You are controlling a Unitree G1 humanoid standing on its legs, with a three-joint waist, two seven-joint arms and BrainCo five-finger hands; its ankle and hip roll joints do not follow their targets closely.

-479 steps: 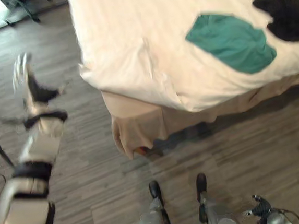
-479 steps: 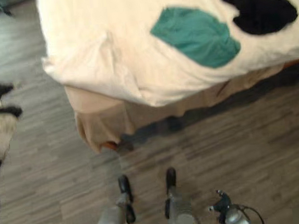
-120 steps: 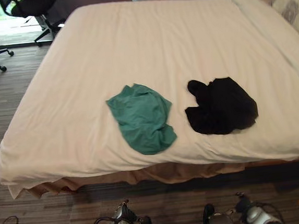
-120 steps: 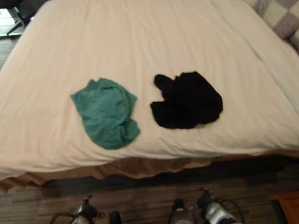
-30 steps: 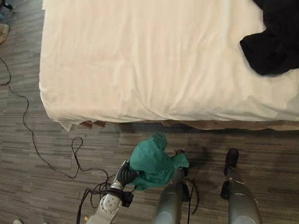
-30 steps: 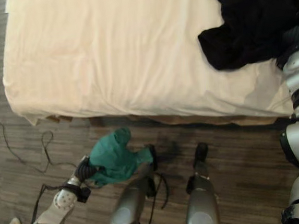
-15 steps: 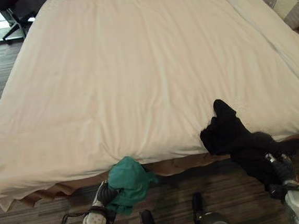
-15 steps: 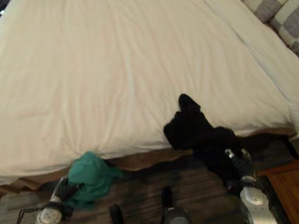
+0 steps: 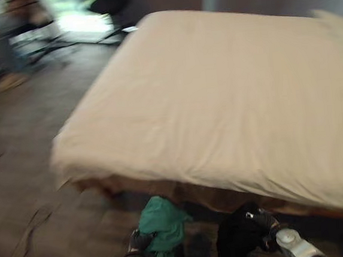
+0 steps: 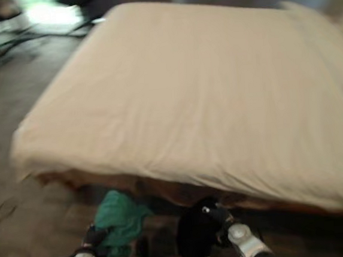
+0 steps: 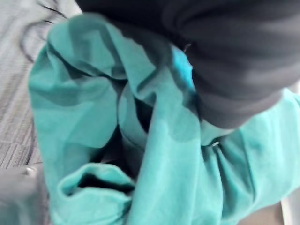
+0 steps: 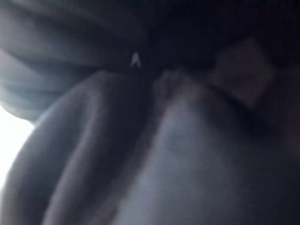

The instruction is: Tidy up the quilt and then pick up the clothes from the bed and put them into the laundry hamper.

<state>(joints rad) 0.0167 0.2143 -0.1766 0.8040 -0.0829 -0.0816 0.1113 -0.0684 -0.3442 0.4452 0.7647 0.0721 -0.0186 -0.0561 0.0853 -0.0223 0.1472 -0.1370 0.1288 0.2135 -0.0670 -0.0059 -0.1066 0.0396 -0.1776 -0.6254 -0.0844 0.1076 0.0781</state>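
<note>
Green garment (image 9: 162, 227) hangs bunched, lengthwise downward, apparently clenched in the left hand (image 9: 139, 242).

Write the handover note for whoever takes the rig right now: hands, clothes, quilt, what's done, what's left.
Left hand: shut on the green garment, held low in front of the bed's near edge.
Right hand: shut on the black garment, also held low beside the green one.
Quilt: lies flat and smooth over the bed, no clothes on it.
Done: quilt tidied, both garments lifted off the bed.
Left: carry both to the laundry hamper and drop them in. Find the hamper first.
</note>
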